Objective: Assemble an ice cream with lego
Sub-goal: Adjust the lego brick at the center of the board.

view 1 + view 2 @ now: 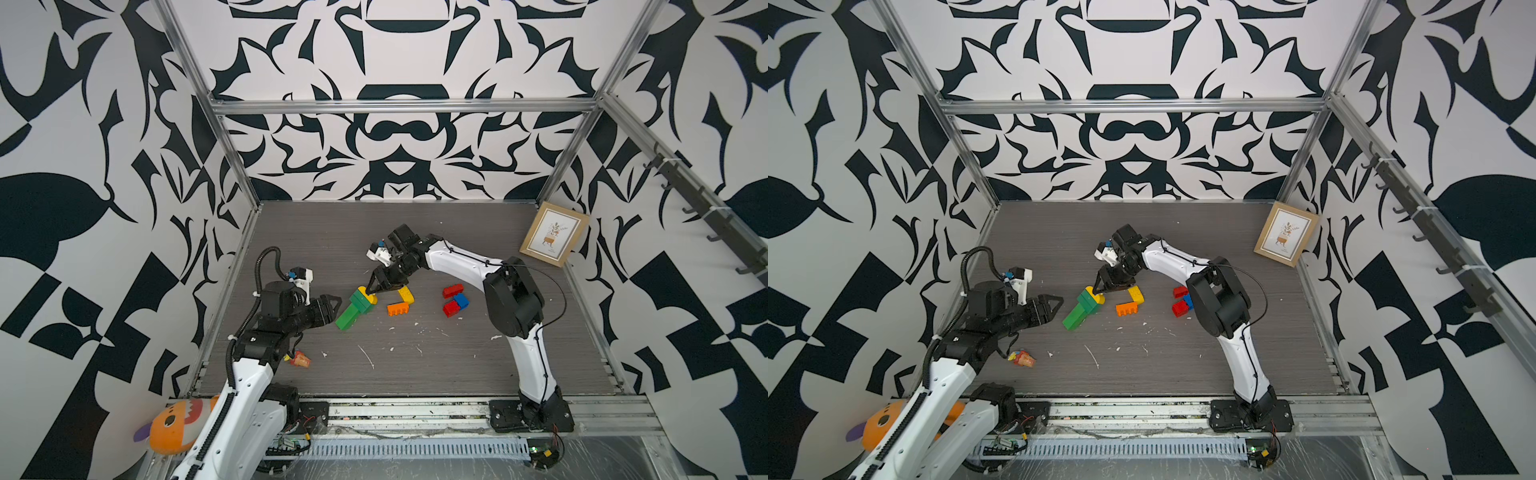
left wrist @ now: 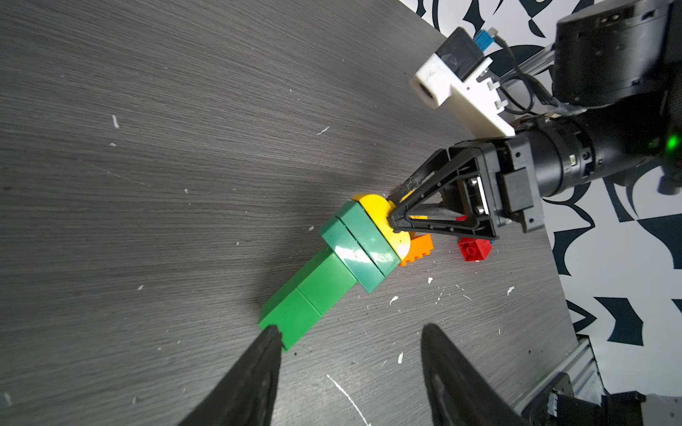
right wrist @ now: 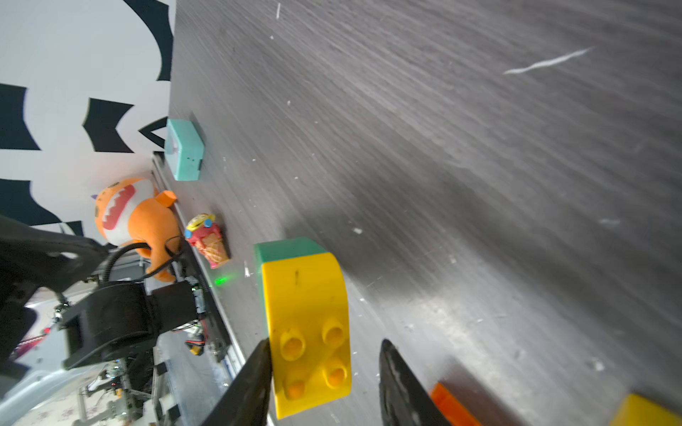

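Lego stack [image 1: 356,308] lies on the table [image 1: 498,365], green stem and yellow rounded brick [image 3: 306,324] seemingly seated, right gripper [image 3: 325,343] loosed around it, left gripper [image 2: 350,327] empty, jaws apart, by its base; orange brick [image 1: 397,308], red bricks [image 1: 452,291] and others await.

Both top views look steeply down from high up, taking in the whole worktop [image 1: 457,365]. The left wrist view looks closely past the left tool [image 2: 350,330] at the green brick stack [image 2: 317,287]; the right wrist view, nearer still, shares its yellow brick [image 3: 306,313].
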You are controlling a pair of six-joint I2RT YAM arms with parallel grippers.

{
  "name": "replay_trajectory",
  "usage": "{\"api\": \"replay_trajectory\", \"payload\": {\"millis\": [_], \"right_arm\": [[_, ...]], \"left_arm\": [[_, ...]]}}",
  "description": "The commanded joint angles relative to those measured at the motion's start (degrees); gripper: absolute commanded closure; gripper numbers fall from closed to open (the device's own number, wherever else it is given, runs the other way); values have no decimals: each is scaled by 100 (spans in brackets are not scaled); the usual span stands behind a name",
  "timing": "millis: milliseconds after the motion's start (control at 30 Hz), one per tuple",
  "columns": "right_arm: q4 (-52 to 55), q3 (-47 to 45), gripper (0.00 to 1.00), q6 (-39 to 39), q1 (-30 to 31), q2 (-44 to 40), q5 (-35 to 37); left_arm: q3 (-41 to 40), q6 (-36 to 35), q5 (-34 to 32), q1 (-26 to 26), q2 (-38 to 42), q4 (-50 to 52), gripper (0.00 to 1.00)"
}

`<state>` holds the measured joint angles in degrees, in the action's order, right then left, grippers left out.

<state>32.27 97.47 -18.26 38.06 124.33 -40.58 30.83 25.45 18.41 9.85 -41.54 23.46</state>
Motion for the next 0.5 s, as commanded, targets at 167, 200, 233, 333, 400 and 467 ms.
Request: {"api": "replay_trajectory", "payload": {"millis": [167, 200, 233, 333, 400, 467], "right_arm": [[-341, 231, 42, -147, -271, 52, 278], [-310, 300, 41, -158, -282, 112, 278], [-277, 379, 40, -152, -287, 178, 254], [-318, 370, 40, -163, -290, 164, 254], [-404, 109, 40, -96, -300, -136, 452], [-441, -288, 40, -12, -308, -576, 818]], "left_arm": [[107, 36, -8, -23, -22, 148, 36], [91, 47, -4, -22, 4, 128, 36], [77, 55, 5, -19, 26, 123, 36], [31, 82, -48, -18, 75, 159, 36], [-37, 157, -35, -25, 77, 50, 36], [-127, 270, 167, -21, 4, -171, 36]]}}
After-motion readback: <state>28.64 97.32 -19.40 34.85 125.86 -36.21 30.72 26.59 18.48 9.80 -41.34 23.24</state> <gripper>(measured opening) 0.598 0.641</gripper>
